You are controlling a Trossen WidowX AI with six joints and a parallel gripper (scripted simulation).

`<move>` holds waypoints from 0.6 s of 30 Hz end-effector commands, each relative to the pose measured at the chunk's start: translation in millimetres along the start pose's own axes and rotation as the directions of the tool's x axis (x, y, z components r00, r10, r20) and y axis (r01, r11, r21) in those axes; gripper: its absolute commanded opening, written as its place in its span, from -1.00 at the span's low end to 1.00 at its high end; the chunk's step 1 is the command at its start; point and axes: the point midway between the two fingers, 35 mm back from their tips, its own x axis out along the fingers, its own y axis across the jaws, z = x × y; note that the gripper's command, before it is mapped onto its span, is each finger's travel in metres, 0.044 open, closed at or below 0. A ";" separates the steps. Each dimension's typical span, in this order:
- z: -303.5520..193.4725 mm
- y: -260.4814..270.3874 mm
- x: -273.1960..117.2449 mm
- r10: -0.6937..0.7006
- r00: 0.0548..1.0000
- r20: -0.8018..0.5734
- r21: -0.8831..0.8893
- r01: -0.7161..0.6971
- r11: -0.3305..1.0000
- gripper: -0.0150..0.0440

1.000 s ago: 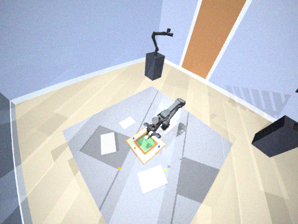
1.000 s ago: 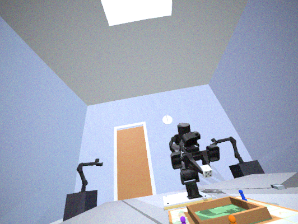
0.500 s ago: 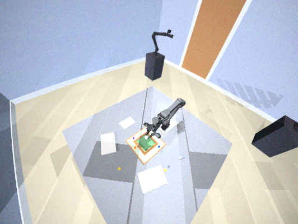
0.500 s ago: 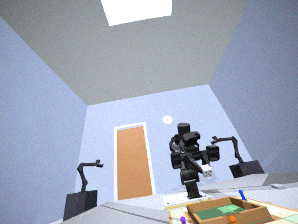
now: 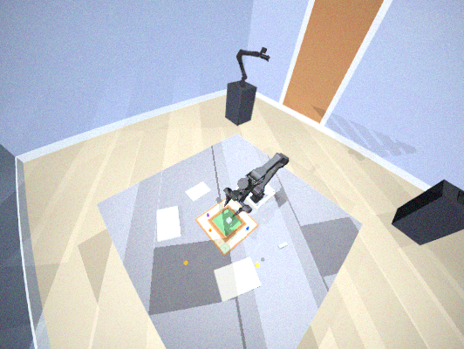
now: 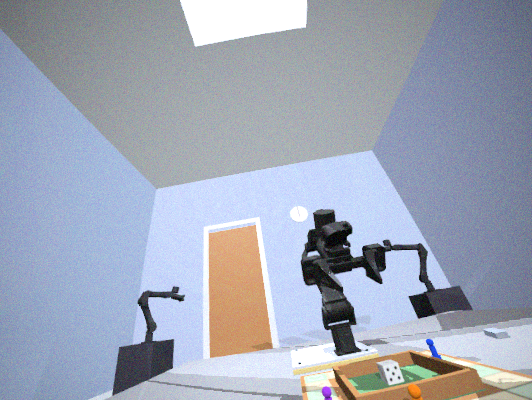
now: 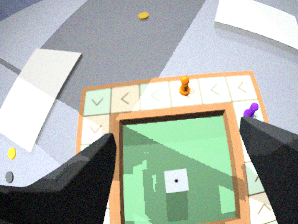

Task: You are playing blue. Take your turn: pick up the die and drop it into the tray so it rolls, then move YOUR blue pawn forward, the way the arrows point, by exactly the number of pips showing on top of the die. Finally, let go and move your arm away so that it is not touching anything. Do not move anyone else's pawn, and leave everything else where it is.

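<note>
My gripper (image 5: 229, 211) (image 6: 361, 286) (image 7: 178, 132) is open and empty, above the tray (image 6: 470, 385) (image 7: 237, 170). The white die (image 5: 229, 220) (image 6: 390, 372) (image 7: 176, 180) is inside the tray walls, below the fingers. Its upper face shows one pip in the wrist view; whether it is at rest cannot be told. The blue pawn (image 5: 248, 228) (image 6: 432, 348) stands on the board (image 5: 224, 249) (image 7: 97, 102) beside the tray, outside the wrist view. The orange pawn (image 5: 210, 230) (image 6: 414, 391) (image 7: 184, 86) and purple pawn (image 5: 208, 215) (image 6: 326, 392) (image 7: 251, 110) stand on other track squares.
White slabs (image 5: 168, 223) (image 5: 237, 279) (image 7: 45, 95) lie around the board. Yellow discs (image 5: 186, 263) (image 5: 257, 265) (image 7: 143, 16), a grey disc (image 5: 262, 259) (image 7: 9, 177) and a small pale block (image 5: 283, 245) (image 6: 495, 333) lie farther out. The low tray walls surround the die.
</note>
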 end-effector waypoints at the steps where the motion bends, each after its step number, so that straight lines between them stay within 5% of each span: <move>1: 4.1 -0.4 -5.1 -0.004 1.000 -0.018 0.004 0.004 1.000 1.00; 9: -3.9 -0.6 17.5 -0.002 0.919 -0.395 0.004 0.004 1.000 1.00; 18: -16.5 -0.8 42.1 0.001 0.662 -0.749 0.004 0.004 1.000 1.00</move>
